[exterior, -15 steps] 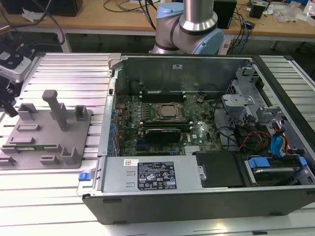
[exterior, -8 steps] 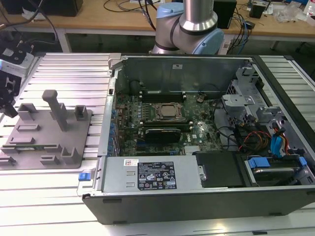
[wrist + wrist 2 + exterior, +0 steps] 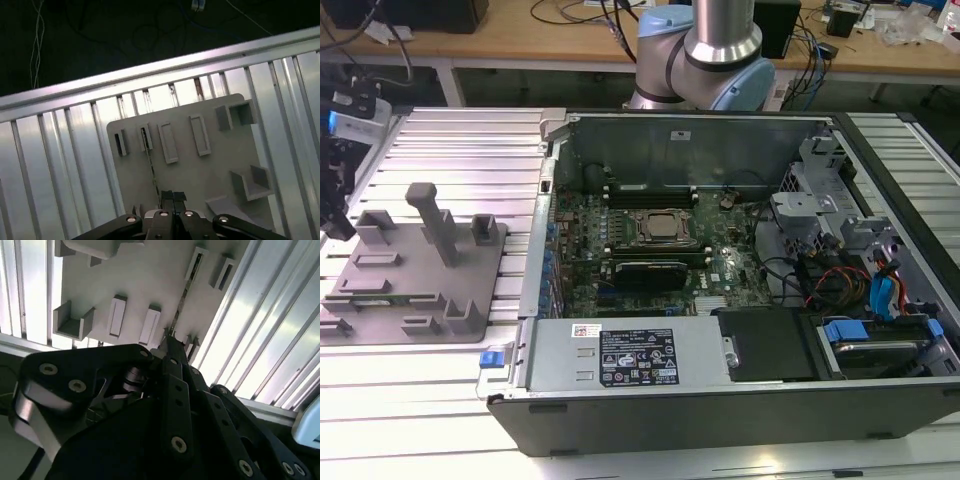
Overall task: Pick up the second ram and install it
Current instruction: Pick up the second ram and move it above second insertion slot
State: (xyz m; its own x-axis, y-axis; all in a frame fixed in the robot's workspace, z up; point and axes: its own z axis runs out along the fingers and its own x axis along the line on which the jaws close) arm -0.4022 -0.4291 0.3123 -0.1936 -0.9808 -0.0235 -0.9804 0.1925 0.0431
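The second ram (image 3: 149,162) stands on its thin edge in the slots of the grey holder plate (image 3: 205,180), kept upright, I'd judge, so it can be taken from above. The gripper (image 3: 173,196) hangs right over the middle of it, lined up along the strip. It is shut, but not on the ram. The plate lies on the ribbed counter (image 3: 450,150) beside the open computer case (image 3: 720,250).

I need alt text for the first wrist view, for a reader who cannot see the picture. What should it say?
The gripper is above the middle of the second ram, a thin stick standing on edge in a grey holder plate. The plate lies on a ribbed metal table.
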